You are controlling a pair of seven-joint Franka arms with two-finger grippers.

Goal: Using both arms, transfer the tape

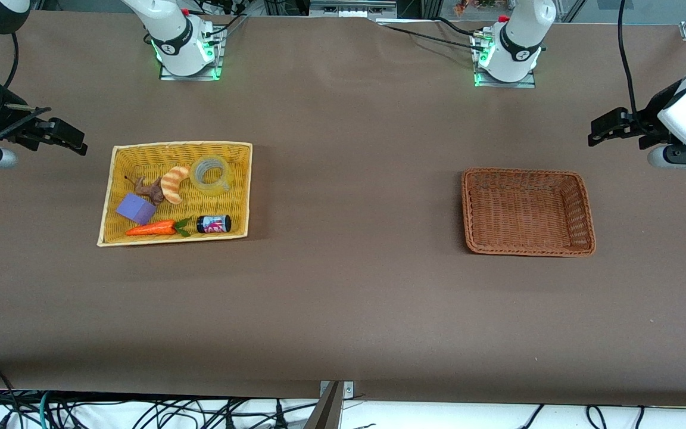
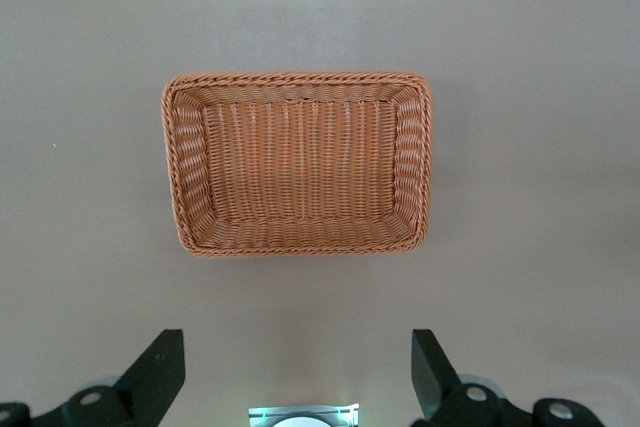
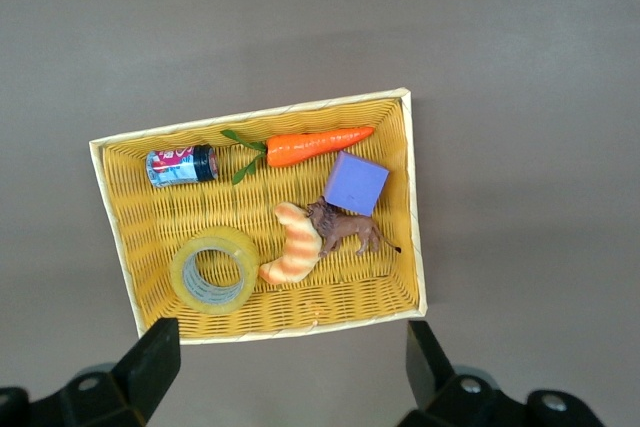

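Observation:
The tape [image 1: 212, 187], a pale yellow ring with a grey core, lies flat in a yellow wicker basket [image 1: 179, 145], beside a striped orange croissant toy [image 1: 174, 183]. In the right wrist view the tape [image 3: 240, 252] shows in the basket [image 3: 250, 119]. My right gripper [image 1: 64, 136] is open and empty, high up at the right arm's end of the table, off the basket's edge; its jaws frame that view [image 3: 290, 342]. My left gripper [image 1: 604, 128] is open and empty, high at the left arm's end, and shows in its own view [image 2: 297, 347].
An empty brown wicker basket [image 1: 524, 173] sits toward the left arm's end, also in the left wrist view [image 2: 300, 78]. The yellow basket also holds a purple block [image 1: 136, 208], a toy carrot [image 1: 151, 228], a small can [image 1: 214, 224] and a brown animal figure [image 1: 151, 189].

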